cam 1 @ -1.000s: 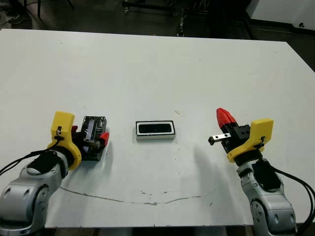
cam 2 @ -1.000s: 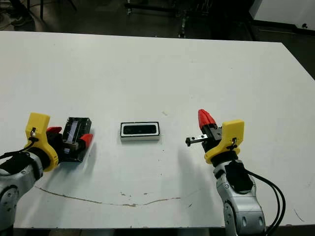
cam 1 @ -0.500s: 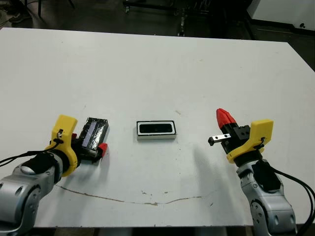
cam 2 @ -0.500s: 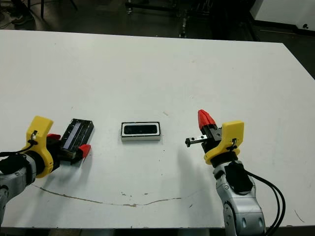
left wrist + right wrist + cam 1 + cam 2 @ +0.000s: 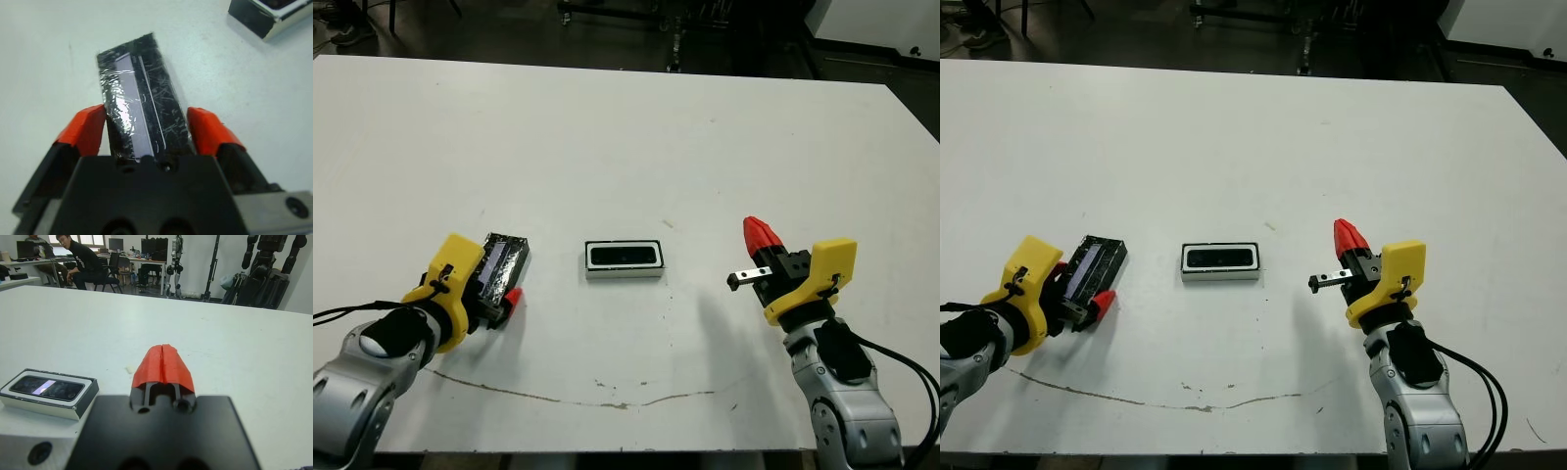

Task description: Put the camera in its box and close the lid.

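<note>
Between left claw (image 5: 146, 129) fingers: lid (image 5: 142, 95), unclamped

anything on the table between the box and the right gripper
Nothing: in the left eye view only bare white table separates the box from the right gripper.

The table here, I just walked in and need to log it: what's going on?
The camera already lies in the box at the middle of the table. The left gripper has its jaws around the lid, with slight gaps either side, left of the box, not yet on it. The right gripper hangs shut and empty to the box's right.
</note>
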